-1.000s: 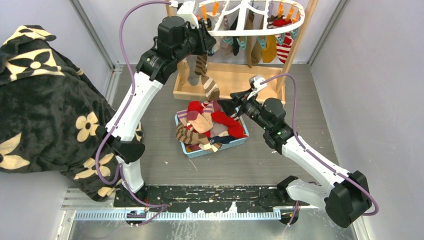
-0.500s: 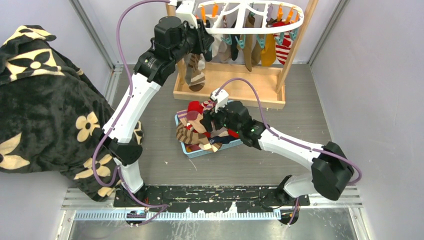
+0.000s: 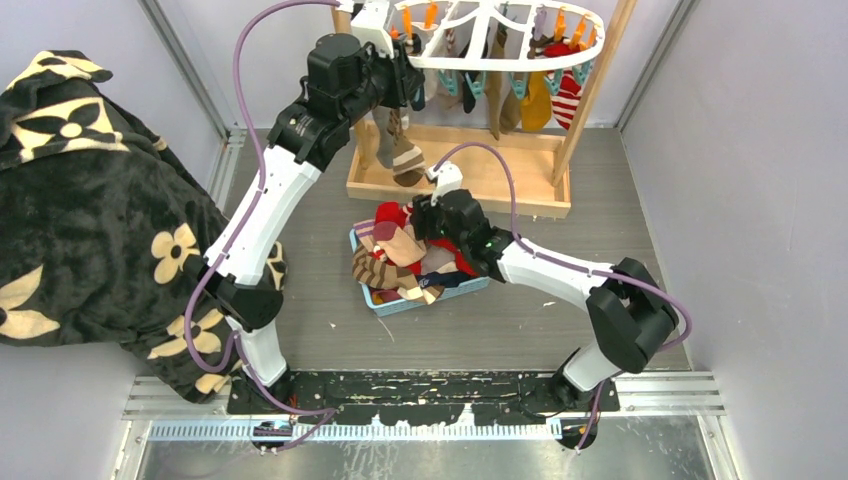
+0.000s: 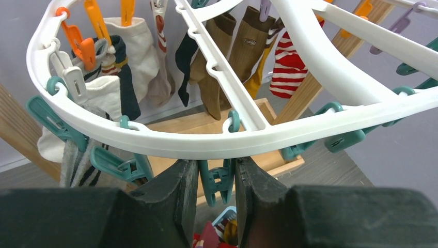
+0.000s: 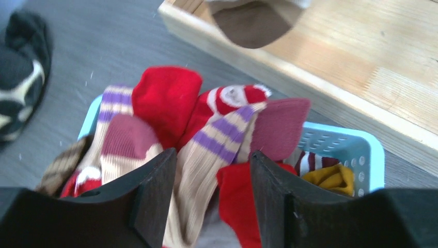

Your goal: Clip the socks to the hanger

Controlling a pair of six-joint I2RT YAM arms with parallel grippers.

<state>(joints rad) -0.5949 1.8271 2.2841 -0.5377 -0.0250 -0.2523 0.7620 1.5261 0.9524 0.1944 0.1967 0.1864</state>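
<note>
Grey table (image 3: pixel 640 250) | hanger (image 3: pixel 500 63) at twelve o'clock part-filled, socks (image 3: pixel 395 245) remain | our left gripper (image 4: pixel 217 170) clamps clip (image 4: pixel 218 185), right gripper (image 5: pixel 212 160) apart

Bright, even overhead light, only soft shadows on the grey bench (image 3: pixel 480 330), no glare; top view sharp. Left wrist view crisp on the white plastic oval hanger (image 4: pixel 155 142), black left tool (image 4: pixel 217 168) blurred at the bottom edge. Right wrist view slightly soft, mixed-colour fabric socks (image 5: pixel 170 103) smeared, black right tool (image 5: pixel 213 165) out of focus.
</note>
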